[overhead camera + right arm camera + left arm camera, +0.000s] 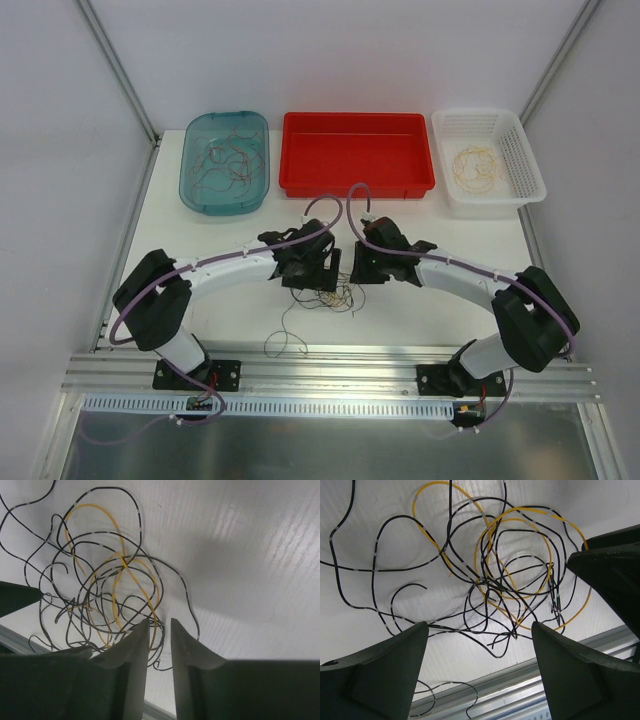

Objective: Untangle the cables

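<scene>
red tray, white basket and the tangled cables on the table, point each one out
red tray (pixel 357 150): top view, bare floor
white basket (pixel 521 152): top view, right wall
tangled cables (pixel 492 585): left wrist view, middle of the knot

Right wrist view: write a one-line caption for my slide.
Right gripper, nearly closed, at the edge of a loose tangle of black and yellow cables lying on the white table.
</scene>
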### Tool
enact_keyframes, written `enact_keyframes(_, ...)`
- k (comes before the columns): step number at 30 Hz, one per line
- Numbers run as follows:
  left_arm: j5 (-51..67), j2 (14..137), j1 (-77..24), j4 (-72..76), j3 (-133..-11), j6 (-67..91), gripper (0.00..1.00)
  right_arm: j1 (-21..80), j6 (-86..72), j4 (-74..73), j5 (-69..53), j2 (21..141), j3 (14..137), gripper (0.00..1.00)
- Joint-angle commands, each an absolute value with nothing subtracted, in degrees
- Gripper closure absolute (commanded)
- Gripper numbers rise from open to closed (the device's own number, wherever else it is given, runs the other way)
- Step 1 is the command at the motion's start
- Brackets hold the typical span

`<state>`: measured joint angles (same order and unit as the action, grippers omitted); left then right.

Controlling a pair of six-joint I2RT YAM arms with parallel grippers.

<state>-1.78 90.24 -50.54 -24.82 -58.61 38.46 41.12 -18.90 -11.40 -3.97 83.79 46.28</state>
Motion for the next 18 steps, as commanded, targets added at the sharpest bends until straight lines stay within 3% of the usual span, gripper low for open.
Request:
enact_keyframes(1, -3.16, 92.54, -50.27, -24.79, -60.82, 40.16, 0.16, 41.04, -19.17, -7.47, -4.75, 83.32, 48.43, 0.75)
enact_keyframes(2, -3.69, 92.98, -50.19, -24.79, -60.82, 40.25, 0.16, 40.96, -18.64, -7.82, -4.57, 82.8, 48.51, 0.87)
enact_keyframes(4, -4.22, 94.3, -50.01, -24.79, -60.73, 40.34, 0.18, 41.04, -17.5, -10.19, -3.52, 80.25, 49.3, 0.98)
enact_keyframes(13, -4.22, 95.01, -43.95, -24.87, -56.69, 41.48, 0.25, 40.69, -6.87, -30.39, 4.13, 62.78, 57.99, 0.99)
enact_keyframes(18, -4.3, 93.78, -40.7, -24.87, -54.14, 40.69, 0.25, 39.03, -0.63, -42.79, 9.21, 56.08, 70.73, 0.99)
